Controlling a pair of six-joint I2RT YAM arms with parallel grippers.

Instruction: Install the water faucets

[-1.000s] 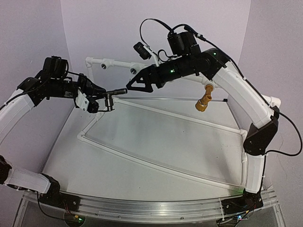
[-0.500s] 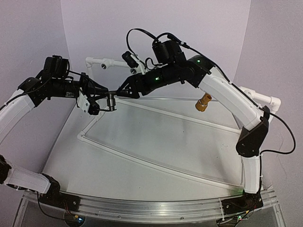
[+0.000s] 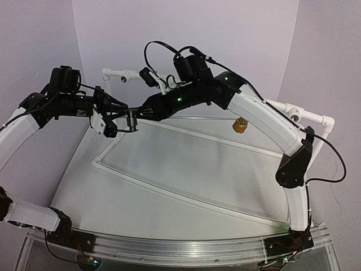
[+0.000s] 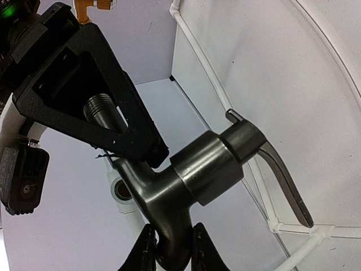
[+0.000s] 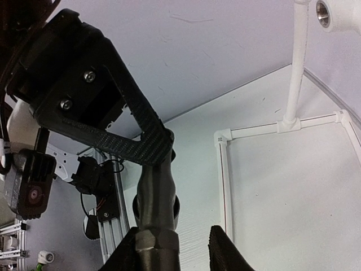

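The matte black faucet (image 3: 131,119) hangs in mid-air over the rear left of the worktop (image 3: 186,169), caught between the two robot arms. The left claw (image 4: 172,254) is clenched on its curved spout. From there the faucet's long axis runs on in line with that claw, roughly level, with the threaded stem (image 4: 101,106) pointing across toward the right arm. A stout valve barrel (image 4: 211,169) branches off crosswise from the middle of the body. It is capped by a thin, flat lever (image 4: 285,180) that slants away toward the worktop. The finish is a dull, dark metal with a soft sheen on the barrel, and fine ridges ring the tip of the stem. The right claw (image 5: 177,248) stands around that stem end: one finger lies against it, while a clear gap shows at the other, so the claw is not clamped. The brass-yellow faucet (image 3: 240,125) sits well apart at the rear right. It is mostly hidden behind the right arm, and its heading cannot be told. A white pipe socket (image 5: 330,14) with a round metal opening shows at the back.
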